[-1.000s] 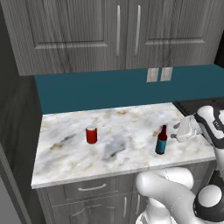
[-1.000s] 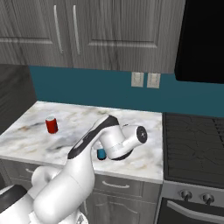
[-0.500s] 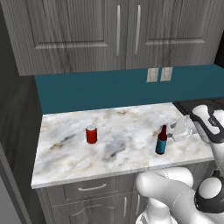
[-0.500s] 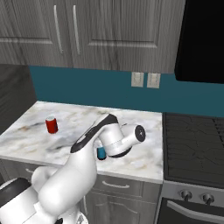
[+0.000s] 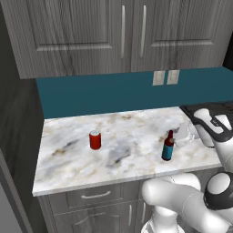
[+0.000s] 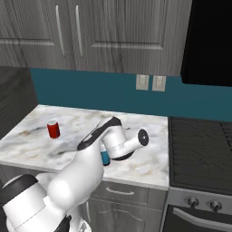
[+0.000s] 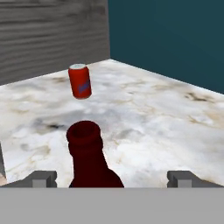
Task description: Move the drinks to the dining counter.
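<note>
The bottle [image 5: 168,146] stands upright near the front edge of the marble table [image 5: 68,159], the one backed by the teal wall, and the can [image 5: 95,139] stands upright on the same top, well apart from the bottle on its far side from the stove [image 6: 199,154]. Both drinks are untouched where they stand, so neither has yet gone to the dining counter. The claw [image 7: 111,177] has its tips spread as wide as they go and grips nothing. It is held level and low, at about the height of the bottle's neck, which suits a sideways pinch on a slim, tall thing better than a reach from above. In the hand view the bottle's red neck [image 7: 87,157] rises between the two tips, nearer the left one, with the can further off beyond it and the bottle mouth just above the tips' line. So the bottle sits straight ahead of the claw and close, its neck already inside the gap. From the left base view the white hand [image 5: 184,134] is just beside the bottle on its stove side. The likely step in hand is the approach to grasp the bottle first; a nudge off centre could tip it.
</note>
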